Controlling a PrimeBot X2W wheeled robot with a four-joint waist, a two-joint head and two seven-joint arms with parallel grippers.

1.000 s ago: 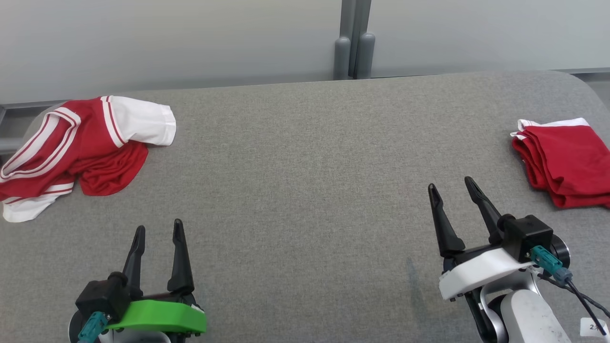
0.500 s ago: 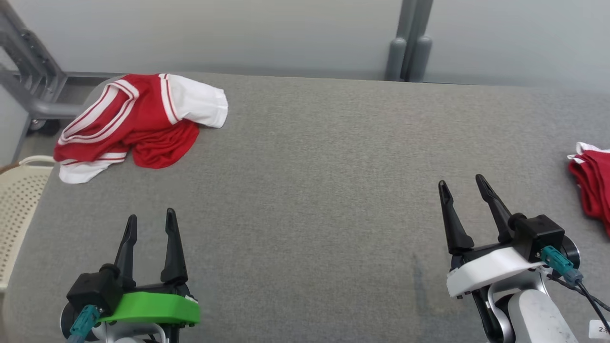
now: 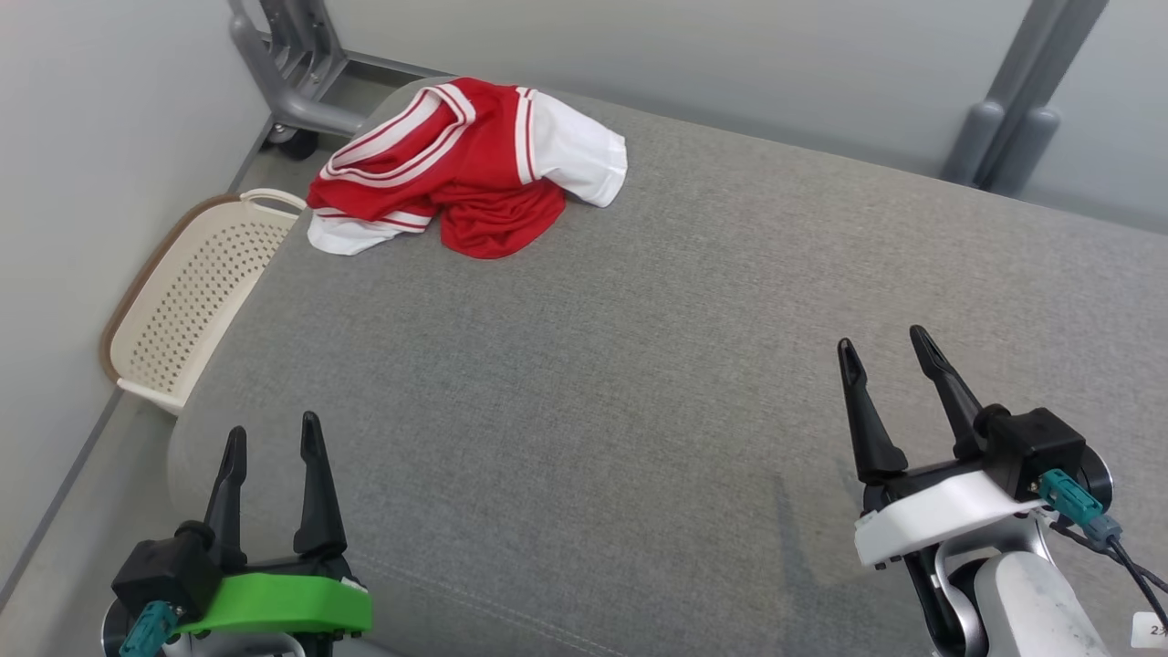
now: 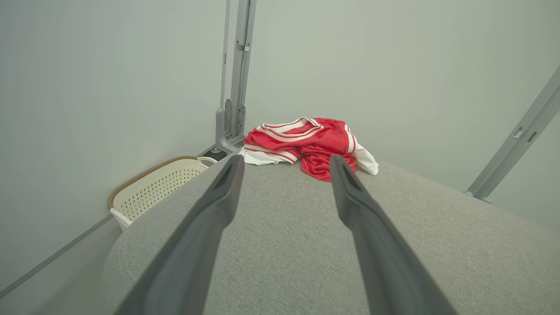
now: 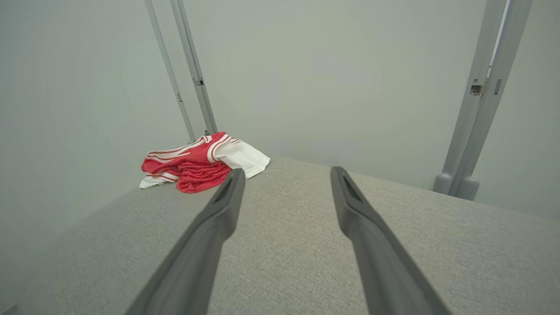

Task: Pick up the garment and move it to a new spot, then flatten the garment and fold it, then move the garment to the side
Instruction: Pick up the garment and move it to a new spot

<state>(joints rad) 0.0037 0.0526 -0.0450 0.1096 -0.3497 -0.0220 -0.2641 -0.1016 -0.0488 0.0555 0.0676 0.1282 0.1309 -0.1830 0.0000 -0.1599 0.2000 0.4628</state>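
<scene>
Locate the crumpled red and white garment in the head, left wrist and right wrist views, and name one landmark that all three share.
Head view: garment in the upper part, left of centre, at the far corner of the table.
Left wrist view: garment near the centre, slightly above the middle.
Right wrist view: garment left of centre, at mid-height.
Shared landmark: the grey metal post just behind it.

Red-and-white garment [image 3: 465, 169], crumpled, table's far-left corner

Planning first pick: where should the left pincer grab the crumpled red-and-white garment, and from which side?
On the garment, likely the bunched red fold nearest the robot: it bulges off the table, so jaws can close around it. Bring the open left pincer in low from that side; the white sleeve lies flatter.
</scene>
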